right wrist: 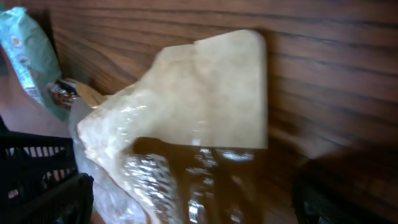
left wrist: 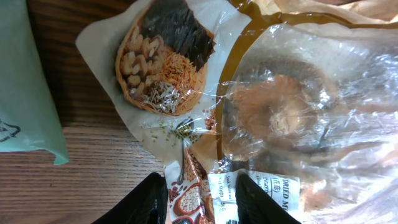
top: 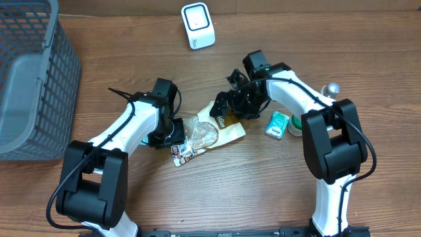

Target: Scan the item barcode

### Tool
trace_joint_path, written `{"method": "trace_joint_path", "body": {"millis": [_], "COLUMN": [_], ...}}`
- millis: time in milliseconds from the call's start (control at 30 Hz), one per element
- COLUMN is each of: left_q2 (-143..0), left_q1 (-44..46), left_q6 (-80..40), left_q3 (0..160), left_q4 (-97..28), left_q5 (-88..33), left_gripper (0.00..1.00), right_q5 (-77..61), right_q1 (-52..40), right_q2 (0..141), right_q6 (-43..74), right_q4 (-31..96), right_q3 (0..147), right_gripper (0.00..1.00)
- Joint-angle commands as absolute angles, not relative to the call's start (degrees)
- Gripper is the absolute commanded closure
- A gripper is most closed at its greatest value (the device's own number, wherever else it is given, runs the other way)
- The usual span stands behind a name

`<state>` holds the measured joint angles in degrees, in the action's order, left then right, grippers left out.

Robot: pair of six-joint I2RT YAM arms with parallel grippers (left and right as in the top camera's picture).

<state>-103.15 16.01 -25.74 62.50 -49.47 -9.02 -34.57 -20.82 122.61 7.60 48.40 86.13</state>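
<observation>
Straddling label end of snack packet (top: 210,133) with left hand (left wrist: 202,200), clamp unconfirmed; likely for lifting it toward scanner (top: 198,25). Right hand (top: 224,108) spread wide, empty, beside far end.

bag (right wrist: 199,106): cream, crinkled (blurred) | on table (right wrist: 329,62): wood | teal packet (right wrist: 25,50): upper left

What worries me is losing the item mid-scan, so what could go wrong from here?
1. The left claw straddles only the crinkly edge of the snack bag; it could slip out when lifted.
2. Its clear film is wrinkled and glossy, so it may scan badly at the scanner.
3. The right claw, open over the bag's far end, might drag it.
</observation>
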Motion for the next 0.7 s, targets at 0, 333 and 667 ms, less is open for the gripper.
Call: {"method": "trace_joint_path", "body": {"millis": [0,333,667], "left_q2": [-105.6,-105.6,-105.6], "left_q1": [16.2,16.2,16.2], "left_q6": [-27.0,-26.9,-26.8], "left_q3": [59.7,59.7,59.7], "left_q4": [-49.0,-49.0,-49.0], "left_q5": [-7.2,-6.9,-6.9], "left_gripper": [0.60,0.60,0.59], "right_q5": [-35.3,-36.2,-44.3], "right_q1": [-23.6,-27.7,-28.1], "right_q2": [123.4,123.4,123.4], "right_q6": [9.2,11.1,12.2], "right_q4": [47.6,45.3,43.8], "right_q3": [84.6,84.6,84.6], "right_gripper": [0.04,0.23,0.44]}}
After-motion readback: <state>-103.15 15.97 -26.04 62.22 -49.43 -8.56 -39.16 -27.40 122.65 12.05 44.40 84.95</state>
